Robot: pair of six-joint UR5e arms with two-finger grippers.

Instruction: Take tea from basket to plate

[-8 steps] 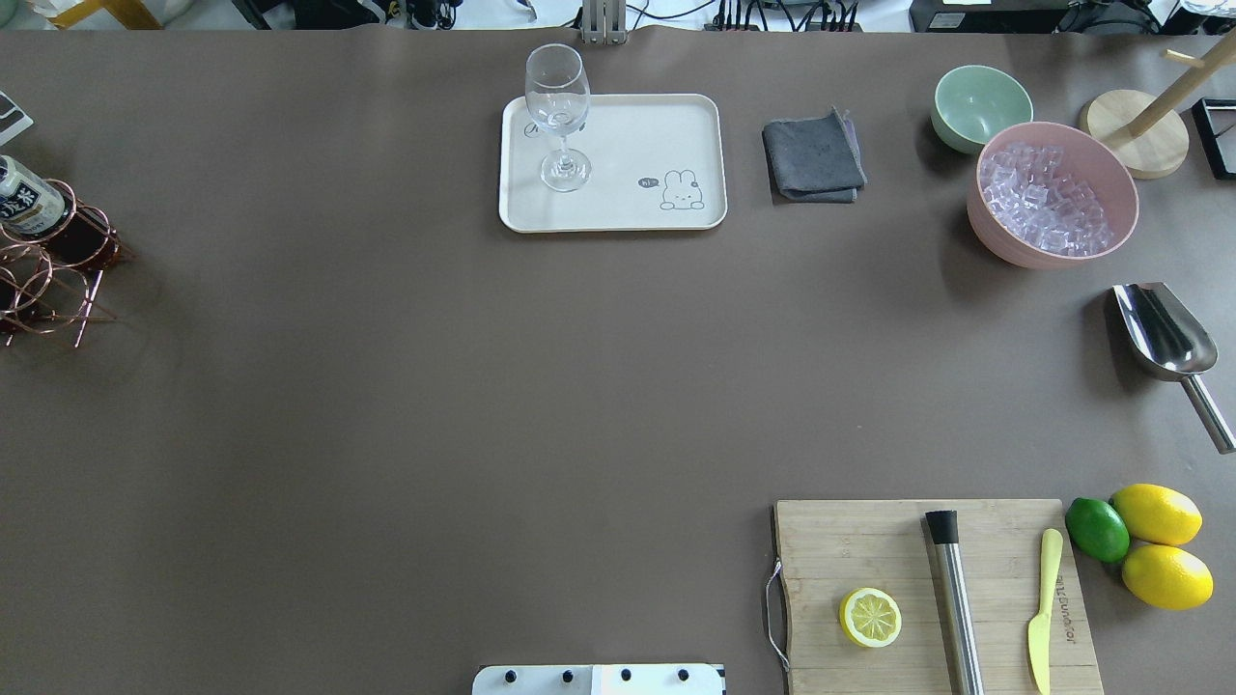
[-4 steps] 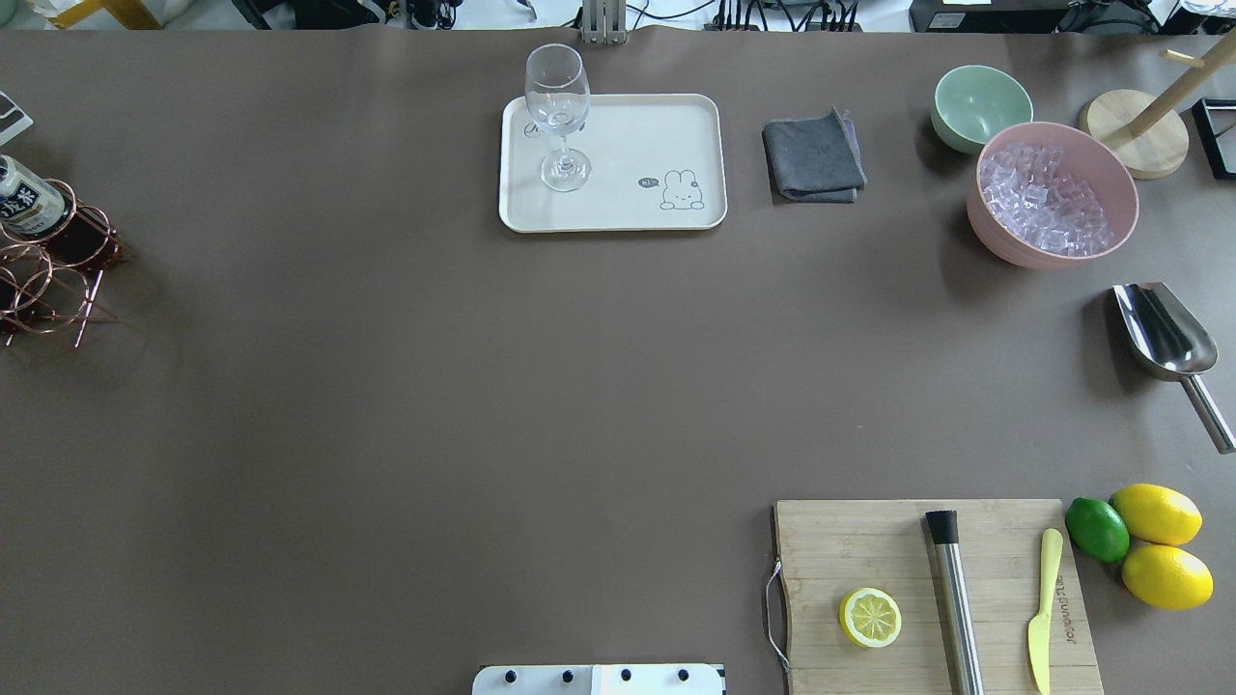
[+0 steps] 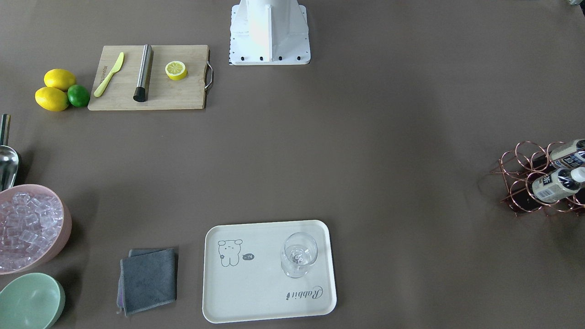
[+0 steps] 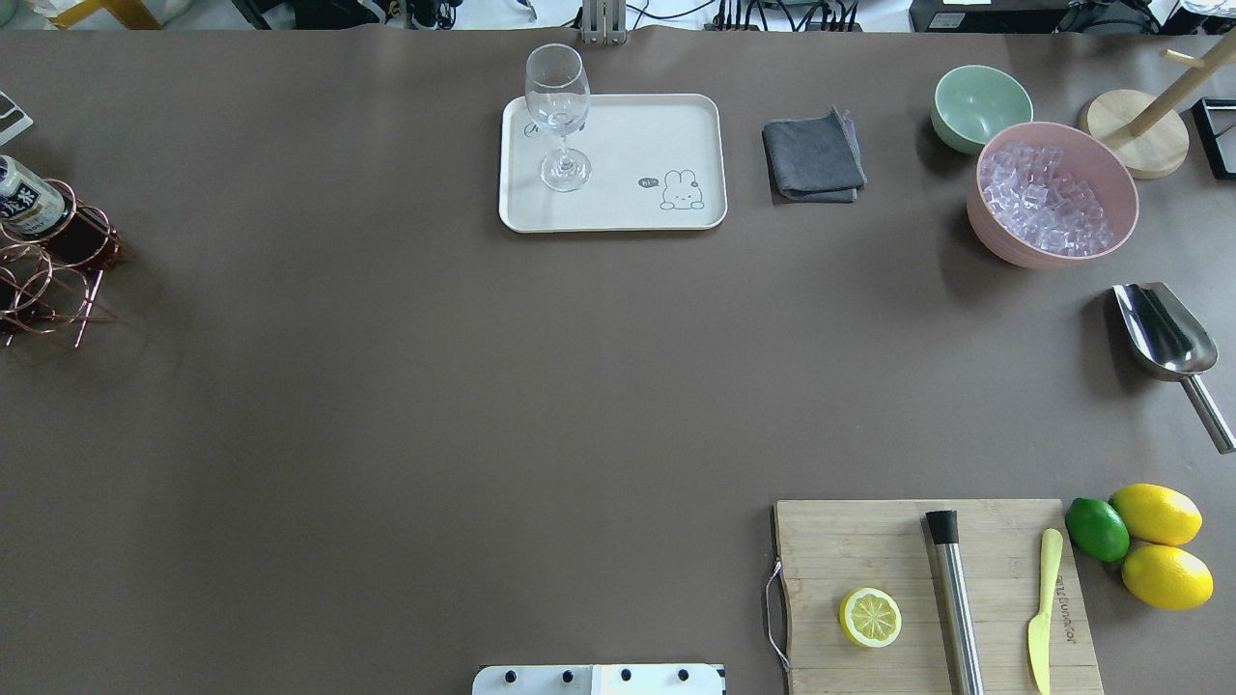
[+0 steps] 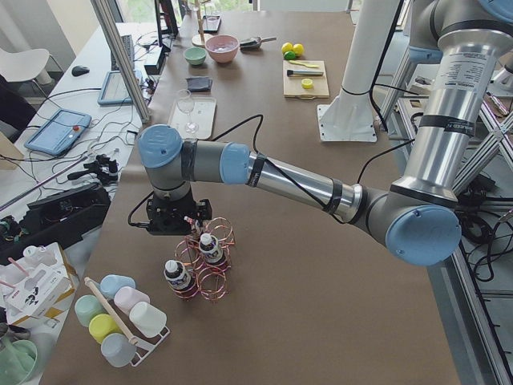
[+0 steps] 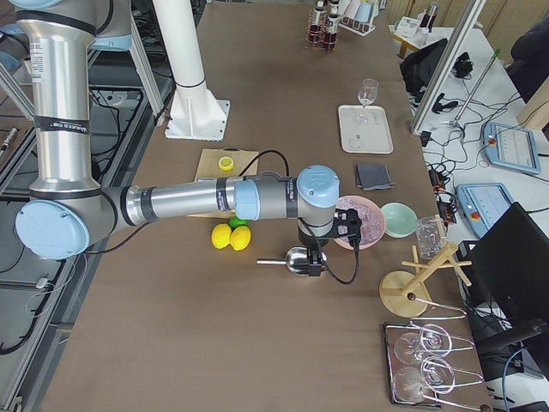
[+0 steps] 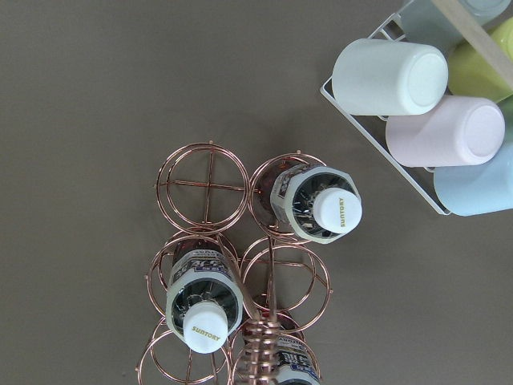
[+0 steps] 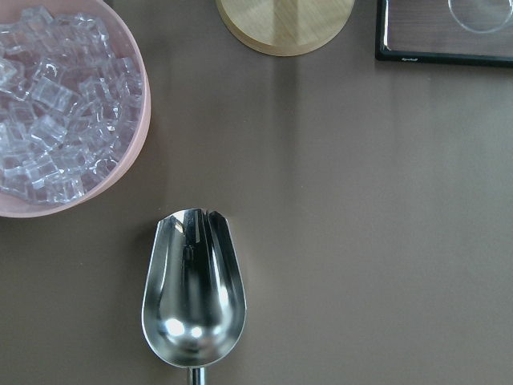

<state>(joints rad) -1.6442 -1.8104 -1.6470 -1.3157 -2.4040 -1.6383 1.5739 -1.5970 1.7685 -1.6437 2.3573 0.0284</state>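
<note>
While the left gripper (image 5: 183, 224) hangs just above the basket (image 7: 202, 185), I cannot tell whether its jaws are spread or pressed together. The tea (image 7: 317, 205) stands upright in one ring, white cap up, two more bottles alongside. Well apart sits the plate (image 4: 628, 145), carrying a wine glass (image 4: 558, 116). Meanwhile the right gripper (image 6: 314, 260) hovers over the metal scoop (image 8: 192, 301), and its state I cannot tell either.

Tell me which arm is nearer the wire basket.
Left. The left gripper hangs just above the basket; the right gripper is far off at the opposite end, over the metal scoop.
</note>
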